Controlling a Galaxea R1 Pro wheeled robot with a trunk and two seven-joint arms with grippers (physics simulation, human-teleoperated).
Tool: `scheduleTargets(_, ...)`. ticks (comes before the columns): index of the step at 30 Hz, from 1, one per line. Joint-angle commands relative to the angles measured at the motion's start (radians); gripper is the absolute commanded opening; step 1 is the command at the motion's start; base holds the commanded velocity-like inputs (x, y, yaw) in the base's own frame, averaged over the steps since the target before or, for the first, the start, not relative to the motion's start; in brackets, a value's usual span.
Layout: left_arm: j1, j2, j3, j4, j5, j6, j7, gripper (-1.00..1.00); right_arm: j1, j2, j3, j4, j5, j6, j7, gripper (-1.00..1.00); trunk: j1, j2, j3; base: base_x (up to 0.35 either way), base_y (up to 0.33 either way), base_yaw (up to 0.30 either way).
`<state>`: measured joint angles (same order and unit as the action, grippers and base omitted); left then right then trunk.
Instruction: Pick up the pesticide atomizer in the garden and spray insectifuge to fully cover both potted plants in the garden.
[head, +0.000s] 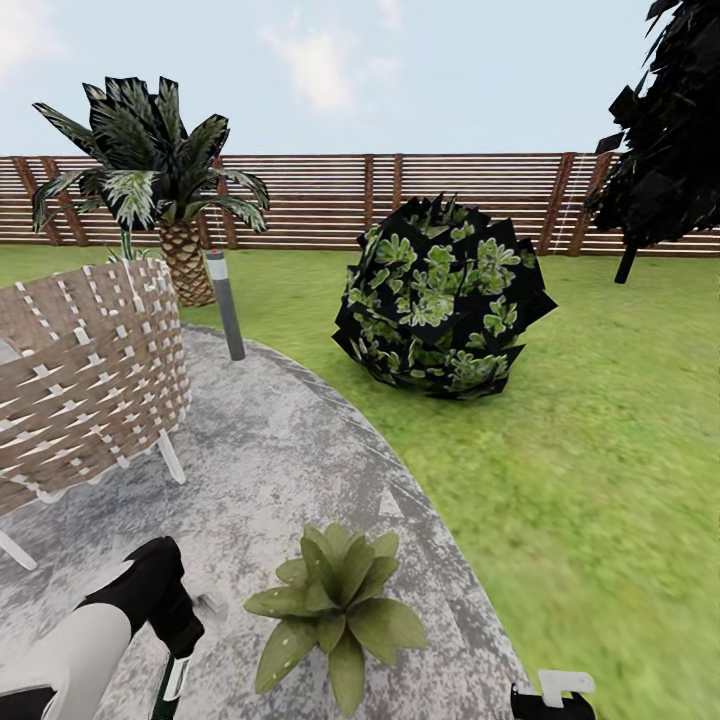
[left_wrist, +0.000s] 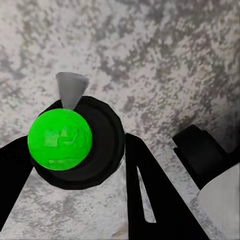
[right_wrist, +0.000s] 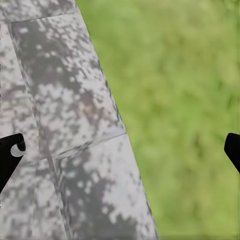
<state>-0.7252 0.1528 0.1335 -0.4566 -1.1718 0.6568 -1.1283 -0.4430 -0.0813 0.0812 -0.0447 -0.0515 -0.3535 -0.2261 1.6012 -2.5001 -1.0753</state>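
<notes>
The left claw (left_wrist: 75, 165) is clamped on the pesticide atomizer (left_wrist: 75, 142): in the left wrist view its black fingers (left_wrist: 150, 200) press against both sides of the dark rounded bottle, whose bright green spot faces the camera and whose pale grey nozzle points away over the speckled grey paving (left_wrist: 165, 60). In the head view the left arm (head: 130, 610) reaches down at the lower left, just beside a potted plant (head: 335, 610), a low rosette of broad pointed leaves standing on the paving; its pot is hidden under the leaves.

The right claw (right_wrist: 120, 150) stands wide open and holds nothing; its two black fingertips sit at opposite sides of the right wrist view, above the line where the paving meets the grass (right_wrist: 190, 100). In the head view it sits at the bottom right (head: 552, 695), near that same curved edge.

Left of the plant stands a woven wicker chair (head: 85, 370), close to the left arm. Beyond it are a grey bollard (head: 226, 305) and a palm (head: 150, 180). Open lawn spreads to the right, with a big round dark bush (head: 440, 300) well apart from the plant and a slatted wooden fence (head: 330, 195) behind.
</notes>
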Motion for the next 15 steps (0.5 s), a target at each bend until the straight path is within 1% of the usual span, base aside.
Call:
scheduleTargets(1,0.000,-0.002,0.006,-0.002,0.002,0.007,-0.007,-1.00,0.000,0.000,0.008,0.000,-0.005,-0.002,-0.004,1.00,0.000,0.000,-0.001,0.000,0.000,0.135)
scheduleTargets(4,0.000,-0.002,0.006,-0.003,0.021,0.007,-0.007,-1.00,0.000,0.000,0.008,0.000,-0.006,-0.002,-0.004,1.00,0.000,0.000,-0.001,0.000,0.000,0.180)
scheduleTargets(8,0.000,-0.003,0.010,-0.005,0.030,0.008,-0.006,-1.00,0.000,0.000,0.008,0.000,-0.005,-0.002,-0.003,1.00,0.000,0.000,-0.001,-0.007,-0.003,0.031)
scheduleTargets(11,0.000,-0.005,0.011,-0.005,0.039,0.009,-0.005,-1.00,0.000,0.000,0.008,-0.001,-0.005,-0.002,-0.003,1.00,0.000,0.000,-0.001,-0.160,-0.111,0.004)
scheduleTargets(15,0.000,-0.009,0.009,-0.006,0.044,0.010,-0.005,-1.00,0.000,0.001,0.009,-0.004,-0.005,-0.002,-0.004,1.00,0.000,0.000,-0.001,-0.225,-0.160,0.002)
